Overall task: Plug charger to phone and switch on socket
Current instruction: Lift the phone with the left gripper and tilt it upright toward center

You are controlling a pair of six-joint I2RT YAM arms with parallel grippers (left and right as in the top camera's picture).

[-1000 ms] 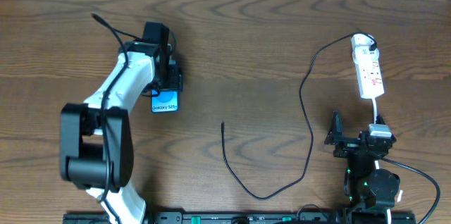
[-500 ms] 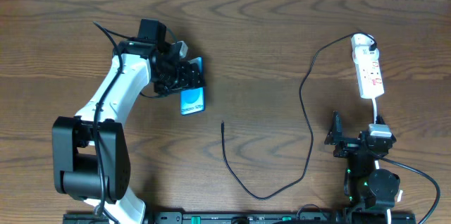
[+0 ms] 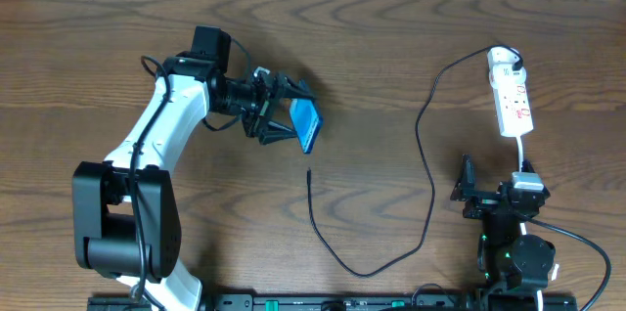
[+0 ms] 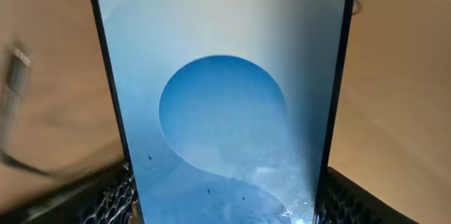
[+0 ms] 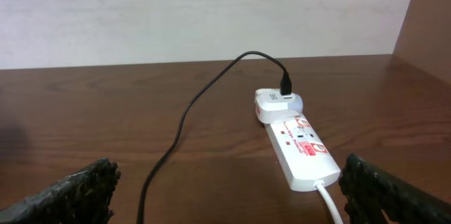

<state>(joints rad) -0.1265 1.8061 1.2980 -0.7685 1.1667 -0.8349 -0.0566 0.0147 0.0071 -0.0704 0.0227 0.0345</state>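
Movement is confined to the left side in the overhead view. The small rectangular smartphone with the bright blue screen (image 3: 307, 123) has been lifted off the brown wooden table (image 3: 391, 18) and swung rightward. It is clamped in the left gripper (image 3: 284, 113) and tilted on edge near the free tip of the long thin black charger cable (image 3: 310, 194), not touching it.

In the left wrist view, the screen fills the frame between the padded fingers (image 4: 106, 199).

In the right wrist view, the right gripper (image 5: 229, 192) is spread wide and empty, facing the narrow white power strip (image 5: 299, 146), unmoved. Plugging is judged not yet done and the switch untouched.
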